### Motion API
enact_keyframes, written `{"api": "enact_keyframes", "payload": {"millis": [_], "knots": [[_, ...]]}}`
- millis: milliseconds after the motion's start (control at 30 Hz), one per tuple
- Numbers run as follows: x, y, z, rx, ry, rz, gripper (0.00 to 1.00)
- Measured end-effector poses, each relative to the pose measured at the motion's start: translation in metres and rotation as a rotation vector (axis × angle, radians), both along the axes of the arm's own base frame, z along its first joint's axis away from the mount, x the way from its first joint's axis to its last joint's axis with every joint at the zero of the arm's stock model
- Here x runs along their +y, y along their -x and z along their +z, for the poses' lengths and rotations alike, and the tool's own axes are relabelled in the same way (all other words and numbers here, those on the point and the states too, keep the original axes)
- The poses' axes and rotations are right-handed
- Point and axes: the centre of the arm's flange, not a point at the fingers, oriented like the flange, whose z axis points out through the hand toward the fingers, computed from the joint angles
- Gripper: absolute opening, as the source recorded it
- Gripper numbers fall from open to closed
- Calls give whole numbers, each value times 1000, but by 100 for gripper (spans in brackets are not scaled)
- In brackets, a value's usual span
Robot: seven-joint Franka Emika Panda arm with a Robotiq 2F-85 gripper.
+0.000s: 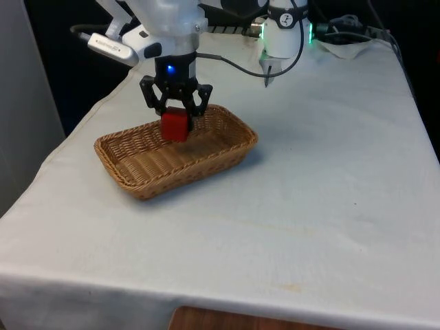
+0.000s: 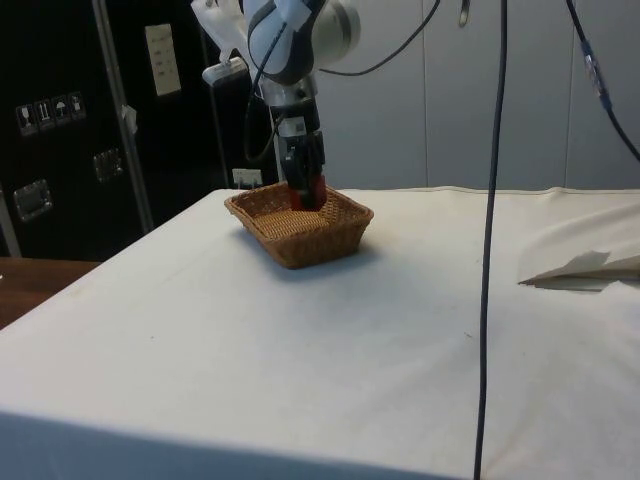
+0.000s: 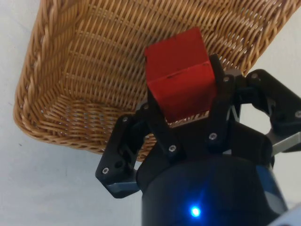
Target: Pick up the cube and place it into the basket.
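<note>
Front view: gripper (image 1: 176,113) hangs over basket (image 1: 227,157), fingers clamped on red cube (image 1: 174,126), held w/ cube above the weave, prob. for release inside.

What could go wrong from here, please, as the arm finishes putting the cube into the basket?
1. The red cube sits skewed in the pincer, so it may tumble when released.
2. It hangs roughly over the wicker basket's middle, but it could still bounce out.
3. Lowering further, the fingers might catch the rim and drag the light basket.
</note>
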Motion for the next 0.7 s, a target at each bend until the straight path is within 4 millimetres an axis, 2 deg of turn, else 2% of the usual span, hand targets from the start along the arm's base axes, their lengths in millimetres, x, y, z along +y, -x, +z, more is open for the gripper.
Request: {"api": "enact_keyframes", "payload": {"millis": [700], "knots": [[1, -1, -5, 3, -8, -9, 0]]}}
